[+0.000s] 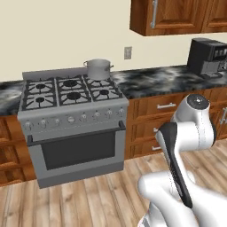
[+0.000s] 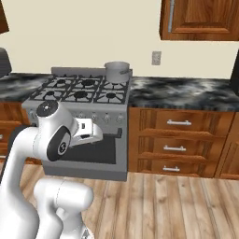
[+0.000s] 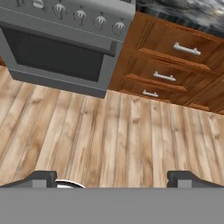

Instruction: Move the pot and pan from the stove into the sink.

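- The pot (image 1: 98,68) stands on the stove's (image 1: 71,116) rear burner, upper middle of the left base view, at the back right corner of the cooktop
- In the right base view it sits at the top centre, on the stove's back right corner
- The gripper (image 3: 112,178) hangs over the wooden floor (image 3: 109,135) at the bottom of the hand view, its fingers (image 3: 41,178) spread wide apart and grasping nothing
- Wooden drawers (image 3: 175,57) fill the upper right of the hand view

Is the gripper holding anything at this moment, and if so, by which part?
Nothing is held. The gripper is open over bare wood floor in the hand view; the pot sits on the stove, untouched.
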Robot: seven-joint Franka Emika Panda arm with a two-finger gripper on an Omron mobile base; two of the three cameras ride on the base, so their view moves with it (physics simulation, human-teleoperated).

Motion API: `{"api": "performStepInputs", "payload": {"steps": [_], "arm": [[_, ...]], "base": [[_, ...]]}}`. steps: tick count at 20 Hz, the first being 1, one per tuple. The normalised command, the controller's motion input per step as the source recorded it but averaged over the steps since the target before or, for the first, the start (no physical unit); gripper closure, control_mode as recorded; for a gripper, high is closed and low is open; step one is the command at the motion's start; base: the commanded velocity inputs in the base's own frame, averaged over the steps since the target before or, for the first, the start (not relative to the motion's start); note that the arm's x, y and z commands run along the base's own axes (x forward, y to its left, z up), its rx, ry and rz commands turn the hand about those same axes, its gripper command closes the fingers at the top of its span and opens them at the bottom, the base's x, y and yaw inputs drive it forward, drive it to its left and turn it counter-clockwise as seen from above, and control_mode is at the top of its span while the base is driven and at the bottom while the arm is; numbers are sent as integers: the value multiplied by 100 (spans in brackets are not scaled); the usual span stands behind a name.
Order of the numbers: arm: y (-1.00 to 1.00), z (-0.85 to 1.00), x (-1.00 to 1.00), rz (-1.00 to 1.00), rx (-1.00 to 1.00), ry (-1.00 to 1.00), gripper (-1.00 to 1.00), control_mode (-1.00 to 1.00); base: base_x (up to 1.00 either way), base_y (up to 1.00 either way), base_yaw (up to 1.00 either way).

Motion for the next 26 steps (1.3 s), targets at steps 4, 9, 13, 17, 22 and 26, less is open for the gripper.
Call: {"api": "performStepInputs", "payload": {"steps": [4, 9, 13, 17, 22, 26], "arm": [[0, 0, 0, 0, 0, 0, -100, 100], [0, 0, 0, 0, 0, 0, -100, 100], [0, 0, 0, 0, 0, 0, -100, 100], [0, 0, 0, 0, 0, 0, -100, 100], [0, 0, 0, 0, 0, 0, -100, 100], [0, 0, 0, 0, 0, 0, -100, 100]], "base": [[-2, 12, -3], [18, 4, 0], [58, 21, 0], [70, 26, 0], [82, 31, 0], [81, 28, 0]]}}
